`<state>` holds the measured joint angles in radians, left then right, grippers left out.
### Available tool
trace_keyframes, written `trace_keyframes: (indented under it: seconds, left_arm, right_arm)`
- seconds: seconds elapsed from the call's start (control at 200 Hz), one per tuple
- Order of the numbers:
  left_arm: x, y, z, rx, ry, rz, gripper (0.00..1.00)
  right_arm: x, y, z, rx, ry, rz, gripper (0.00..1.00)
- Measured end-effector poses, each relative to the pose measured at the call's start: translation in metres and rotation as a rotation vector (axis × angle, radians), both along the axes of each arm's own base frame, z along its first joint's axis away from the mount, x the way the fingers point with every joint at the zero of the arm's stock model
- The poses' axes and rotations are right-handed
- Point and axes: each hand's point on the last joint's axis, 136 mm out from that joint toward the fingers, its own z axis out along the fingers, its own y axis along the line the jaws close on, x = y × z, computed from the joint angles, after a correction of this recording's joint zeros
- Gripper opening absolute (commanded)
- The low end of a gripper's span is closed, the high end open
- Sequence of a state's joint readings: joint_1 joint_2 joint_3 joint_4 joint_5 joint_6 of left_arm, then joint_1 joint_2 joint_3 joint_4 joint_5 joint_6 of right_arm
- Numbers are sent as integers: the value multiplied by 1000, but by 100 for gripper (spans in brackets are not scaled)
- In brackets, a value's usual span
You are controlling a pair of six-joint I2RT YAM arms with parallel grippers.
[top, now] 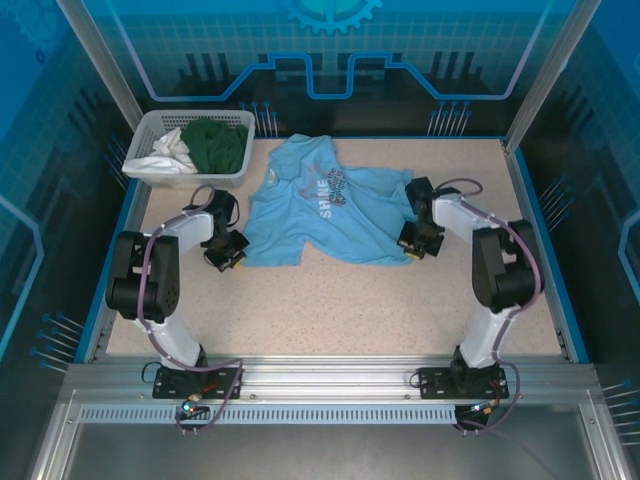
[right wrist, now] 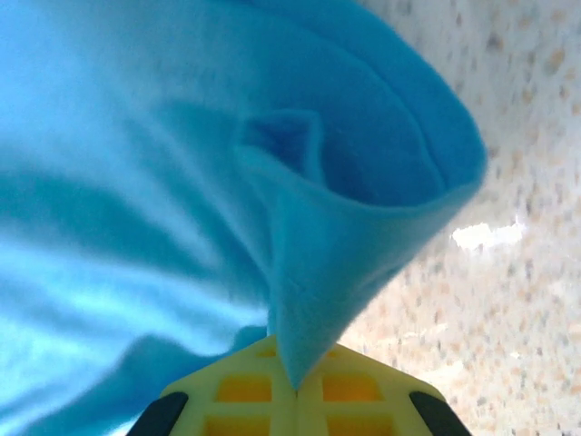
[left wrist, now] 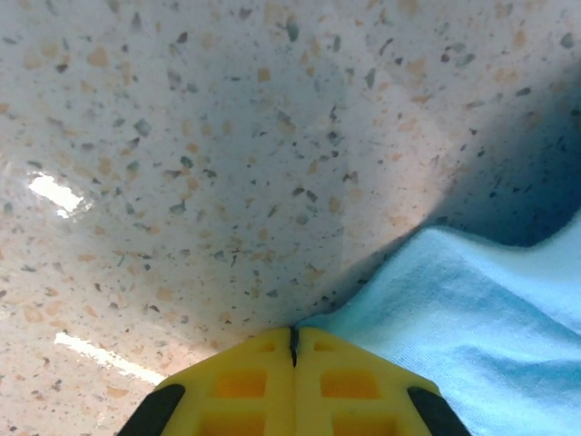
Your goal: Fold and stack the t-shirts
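The light blue t-shirt [top: 320, 205] lies crumpled and partly spread on the table's middle, its "SHINE" print facing up. My left gripper [top: 228, 258] is low at the shirt's near-left corner. In the left wrist view its yellow fingers [left wrist: 293, 331] are shut, and the corner of the blue cloth [left wrist: 481, 318] runs into their tips. My right gripper [top: 415, 243] is at the shirt's right edge. In the right wrist view it [right wrist: 295, 386] is shut on a pulled-up fold of the blue cloth [right wrist: 136, 182]. A dark green garment [top: 215, 143] and a white garment [top: 172, 152] lie in the basket.
A white plastic basket [top: 160, 178] stands at the table's far left corner, just behind the left arm. The speckled tabletop [top: 330, 310] is bare in front of the shirt. Blue raised edges border the table at left, right and back.
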<state>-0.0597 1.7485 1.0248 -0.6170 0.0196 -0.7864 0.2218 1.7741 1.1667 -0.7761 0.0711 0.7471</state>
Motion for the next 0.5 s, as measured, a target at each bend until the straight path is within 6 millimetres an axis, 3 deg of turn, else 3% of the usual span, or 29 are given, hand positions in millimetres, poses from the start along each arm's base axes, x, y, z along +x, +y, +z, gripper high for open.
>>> trace_keyframes:
  seconds: [0.035, 0.095, 0.16, 0.24, 0.34, 0.5]
  left_arm:
    - [0, 0, 0, -1, -3, -2, 0]
    - [1, 0, 1, 0, -5, -5, 0]
    - [1, -1, 1, 0, -14, -11, 0]
    - [1, -1, 2, -2, -27, -24, 0]
    - [2, -1, 7, 0, -46, -38, 0]
    - [5, 0, 24, 13, -102, -74, 0]
  right_arm:
    - [-9, 4, 4, 8, -34, 17, 10]
    - [-28, 11, 8, 22, -89, 41, 33]
    - [-56, 18, 6, 32, -120, 63, 43]
    - [-90, 17, -7, 30, -101, 52, 48]
    - [-123, 1, -24, 1, -35, -28, 49]
    - [-121, -10, -4, 35, -104, -129, 57]
